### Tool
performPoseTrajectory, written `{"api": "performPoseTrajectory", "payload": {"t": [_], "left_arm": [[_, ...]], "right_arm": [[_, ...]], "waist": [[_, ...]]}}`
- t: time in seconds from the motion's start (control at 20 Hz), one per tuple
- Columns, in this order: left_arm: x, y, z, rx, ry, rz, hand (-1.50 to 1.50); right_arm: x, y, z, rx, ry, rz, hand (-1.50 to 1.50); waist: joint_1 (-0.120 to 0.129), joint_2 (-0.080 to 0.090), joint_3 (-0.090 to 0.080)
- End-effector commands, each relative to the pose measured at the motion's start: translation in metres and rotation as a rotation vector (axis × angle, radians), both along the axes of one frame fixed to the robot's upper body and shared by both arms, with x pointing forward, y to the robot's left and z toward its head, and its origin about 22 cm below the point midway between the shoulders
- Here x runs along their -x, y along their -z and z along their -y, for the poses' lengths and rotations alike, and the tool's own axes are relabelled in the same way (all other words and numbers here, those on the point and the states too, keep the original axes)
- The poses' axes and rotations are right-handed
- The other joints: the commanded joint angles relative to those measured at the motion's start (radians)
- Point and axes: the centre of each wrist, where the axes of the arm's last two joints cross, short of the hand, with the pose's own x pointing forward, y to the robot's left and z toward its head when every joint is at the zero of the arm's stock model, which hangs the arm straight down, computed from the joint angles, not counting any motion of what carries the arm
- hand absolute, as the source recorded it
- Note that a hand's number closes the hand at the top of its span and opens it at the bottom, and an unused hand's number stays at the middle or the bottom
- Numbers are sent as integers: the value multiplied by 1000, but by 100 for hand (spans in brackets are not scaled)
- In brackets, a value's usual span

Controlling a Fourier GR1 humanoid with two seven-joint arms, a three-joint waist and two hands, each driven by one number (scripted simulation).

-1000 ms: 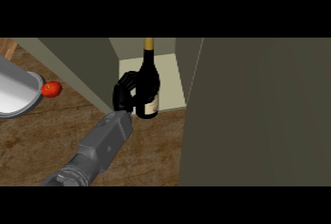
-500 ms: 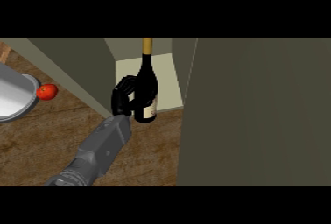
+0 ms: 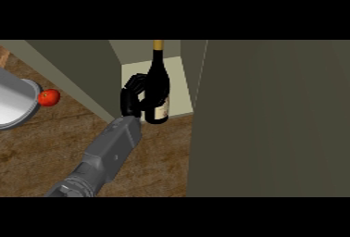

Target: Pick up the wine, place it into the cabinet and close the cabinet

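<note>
The wine bottle [image 3: 159, 85] is dark with a yellow cap and a pale label. It stands nearly upright at the mouth of the open cabinet [image 3: 179, 92], its base at the front edge of the pale cabinet floor. My left hand [image 3: 131, 99] is shut round the bottle's body from the left side. Its grey forearm [image 3: 103, 157] runs down to the lower left. The right hand shows nowhere.
The open cabinet door [image 3: 273, 120] fills the right side as a tall olive panel. A cabinet side wall [image 3: 82, 74] slants at the left. On the wooden counter [image 3: 164, 157], a red tomato [image 3: 48, 97] lies beside a silver pot [image 3: 14, 104] at the far left.
The hand and bottle have barely moved. The tomato and pot have slid a bit left and down in the view. The grip is unchanged.
</note>
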Motion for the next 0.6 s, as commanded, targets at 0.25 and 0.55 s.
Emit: {"api": "performPoseTrajectory", "payload": {"t": [0.25, 0.55], "left_arm": [[-22, -35, 17, 13, -19, 11, 150], [-32, -51, 24, -17, -16, 33, 150]], "right_arm": [[10, 5, 4, -7, -14, 12, -150], [-1, 6, 2, -1, 10, -10, -150]], "waist": [[-2, -1, 1], [24, 8, 1]]}}
